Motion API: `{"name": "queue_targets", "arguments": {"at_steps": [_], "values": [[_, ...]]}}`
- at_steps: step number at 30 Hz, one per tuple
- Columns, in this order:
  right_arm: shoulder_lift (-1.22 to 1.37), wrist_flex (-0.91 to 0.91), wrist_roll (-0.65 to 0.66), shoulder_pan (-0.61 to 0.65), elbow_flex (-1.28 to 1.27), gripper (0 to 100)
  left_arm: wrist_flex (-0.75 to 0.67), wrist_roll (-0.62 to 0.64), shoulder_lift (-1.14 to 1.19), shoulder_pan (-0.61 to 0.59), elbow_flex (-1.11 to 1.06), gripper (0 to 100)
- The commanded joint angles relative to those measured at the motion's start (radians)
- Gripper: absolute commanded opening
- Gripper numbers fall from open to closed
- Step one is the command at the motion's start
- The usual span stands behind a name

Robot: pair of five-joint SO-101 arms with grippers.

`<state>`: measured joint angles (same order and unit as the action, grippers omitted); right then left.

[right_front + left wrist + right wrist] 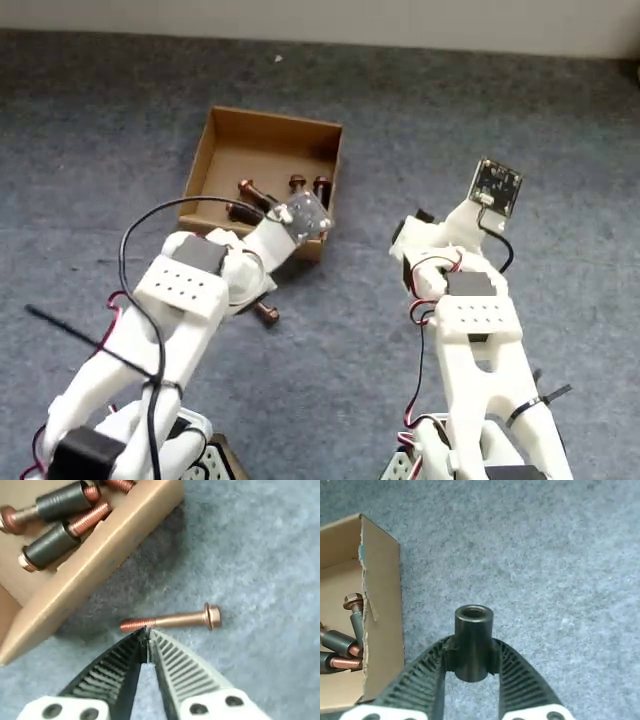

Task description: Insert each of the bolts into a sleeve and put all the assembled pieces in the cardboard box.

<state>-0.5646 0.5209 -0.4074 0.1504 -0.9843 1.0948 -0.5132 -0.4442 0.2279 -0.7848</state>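
1. High view: the cardboard box (200,170) stands on a grey carpet (420,110) and already has several assembled pieces (298,186) inside. One bare bolt (266,312) lies on the carpet just in front of the box's near wall, close beside the left arm (185,285). The right arm (478,320) is well apart from the box, on the other side. At the far edge of the carpet there is a pale strip (400,15), of floor or of wall, I cannot say which.

2. Left wrist view: the jaws of the left gripper (146,632) are pressed together, with only a thin slit between them. Their tips are above the threaded end of the bolt, which lies flat on the carpet near the box wall. It seems that they hold nothing.

3. Right wrist view: the right gripper (473,652) is closed around a black sleeve (473,625). The sleeve is upright over the carpet, its open bore on top, near the torn corner of the box.

4. I judge that the step in hand is joining this loose bolt with the held sleeve. The next move asks the left jaws to open, take the bolt by its shank and lift it. The thread must then come exactly in line with the narrow bore. The bolt may roll on the carpet if it is only pushed.
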Motion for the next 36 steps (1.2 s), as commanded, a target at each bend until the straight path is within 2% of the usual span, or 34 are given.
{"name": "queue_targets", "arguments": {"at_steps": [1, 3, 7, 10, 16, 24, 33, 36], "values": [[-0.035, -0.022, 0.0, -0.012, 0.01, 0.6, 0.149, -0.117, -0.087, 0.01, 0.071, 21], [-0.035, -0.022, 0.0, -0.012, 0.01, 0.6, 0.195, -0.138, -0.087, 0.01, 0.101, 21], [-0.035, -0.022, 0.0, -0.012, 0.008, 0.6, 0.249, -0.308, -0.085, 0.01, 0.128, 20], [-0.035, -0.022, 0.0, -0.012, 0.008, 0.6, 0.253, -0.431, -0.084, 0.012, 0.13, 20], [-0.035, -0.022, 0.0, -0.012, 0.008, 0.6, 0.252, -0.575, 0.018, 0.012, 0.133, 20], [-0.035, -0.022, 0.0, -0.012, 0.008, 0.6, 0.195, -0.597, 0.311, 0.015, 0.269, 20], [-0.035, -0.022, 0.0, -0.012, 0.008, 0.6, 0.193, -0.597, 0.495, 0.036, 0.384, 20], [-0.035, -0.022, 0.014, -0.012, 0.008, 0.6, 0.155, -0.592, 0.542, 0.036, 0.397, 20]]}}
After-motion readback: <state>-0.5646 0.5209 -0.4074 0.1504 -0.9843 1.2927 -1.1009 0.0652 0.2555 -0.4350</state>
